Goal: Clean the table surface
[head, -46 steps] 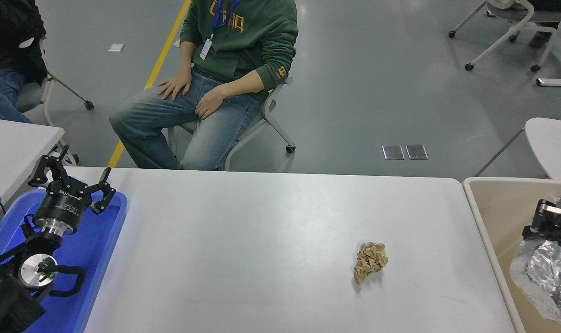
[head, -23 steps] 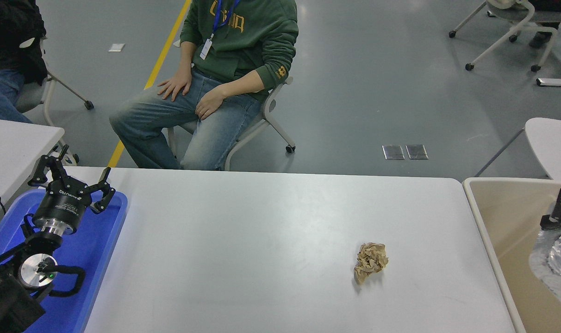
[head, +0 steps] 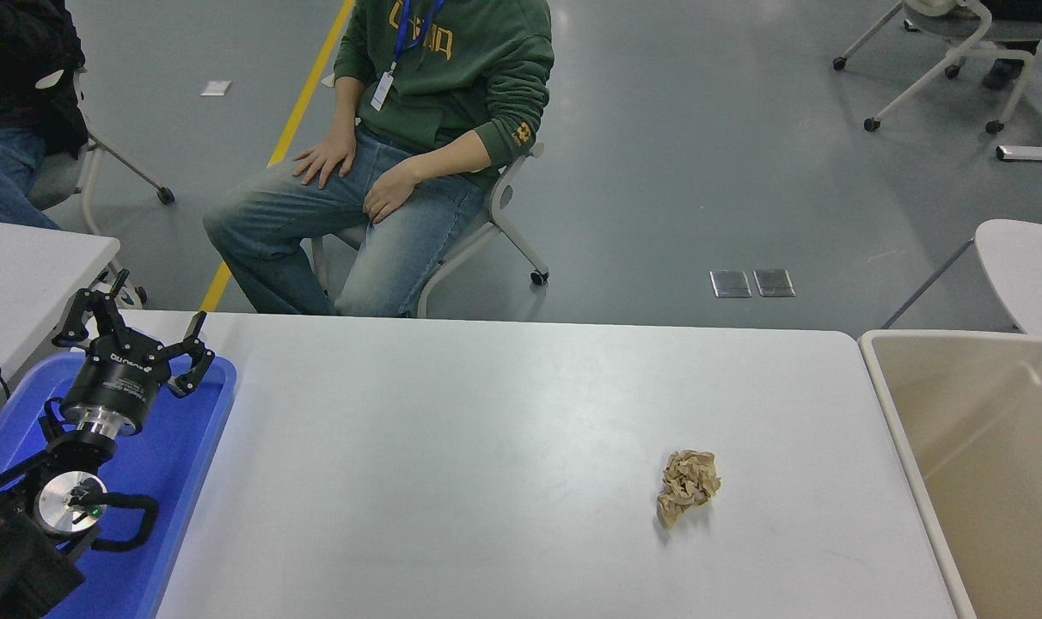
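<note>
- Judging progress, the tabletop [head: 452, 447] is nearly cleared but not done: one crumpled wad of brown paper [head: 689, 486] lies on its right half, toward the near edge, well apart from everything else.
- Nothing else loose shows on the white surface; the rest of it reads as bare, matte and faintly scuffed, with a soft glare near the middle.
- The beige bin [head: 908, 413] stands just beside the tabletop's right edge, its open mouth facing up; it looks the likely place for the wad, though what lies at its bottom is cut off by the picture's edge.
- What is left, by my reckoning, is to pick up that paper wad and drop it in the bin.
- The right arm and its tool are out of view, so nothing can be said of them.
- The left tool [head: 134, 348] is parked at the lower left over a blue tray [head: 186, 464], its fingers spread apart and holding nothing.
- The tabletop fills the lower middle of the view, rounded at its far right corner, with the blue tray overlapping its left end.
- Beyond the far edge a person in a green hoodie [head: 452, 77] sits on a wheeled chair, hands on knees.
- The room has a grey floor with a yellow line, another chair at the upper right, and corners of other white tables at both sides.
</note>
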Tool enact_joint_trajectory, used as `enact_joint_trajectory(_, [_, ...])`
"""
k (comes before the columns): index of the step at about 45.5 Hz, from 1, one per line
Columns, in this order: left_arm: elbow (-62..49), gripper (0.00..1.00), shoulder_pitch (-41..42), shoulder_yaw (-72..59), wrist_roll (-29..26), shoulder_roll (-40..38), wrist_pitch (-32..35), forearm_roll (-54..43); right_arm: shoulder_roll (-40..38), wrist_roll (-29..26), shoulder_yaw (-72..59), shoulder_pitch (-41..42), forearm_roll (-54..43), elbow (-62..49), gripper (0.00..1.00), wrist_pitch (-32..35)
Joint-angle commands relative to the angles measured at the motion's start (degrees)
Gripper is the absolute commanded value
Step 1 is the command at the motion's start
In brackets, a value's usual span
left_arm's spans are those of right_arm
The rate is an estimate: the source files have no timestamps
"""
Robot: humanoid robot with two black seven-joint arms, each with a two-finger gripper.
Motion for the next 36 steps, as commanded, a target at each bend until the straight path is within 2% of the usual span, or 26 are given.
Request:
enact_joint_trajectory(1, [0.0,1.0,0.0,0.0,0.0,0.07,0.0,0.0,4.74,0.19,0.21,-5.07,0.7,-9.62,0.0,-3.73])
enact_joint_trajectory(10, [0.0,1.0,0.0,0.0,0.0,0.07,0.0,0.0,11.33,0.19,5.83,-17.72,4.39,-13.84,0.0,-13.48])
enact_joint_trajectory(21, [0.0,1.0,0.0,0.0,0.0,0.07,0.0,0.0,20.82,0.19,10.14,-30.38,9.05,-24.56,0.0,-20.96])
enact_joint_trajectory(36, [0.0,1.0,0.0,0.0,0.0,-0.02,0.0,0.0,32.87,0.37,12.95,-41.99,10.11,-37.75,0.0,-30.36])
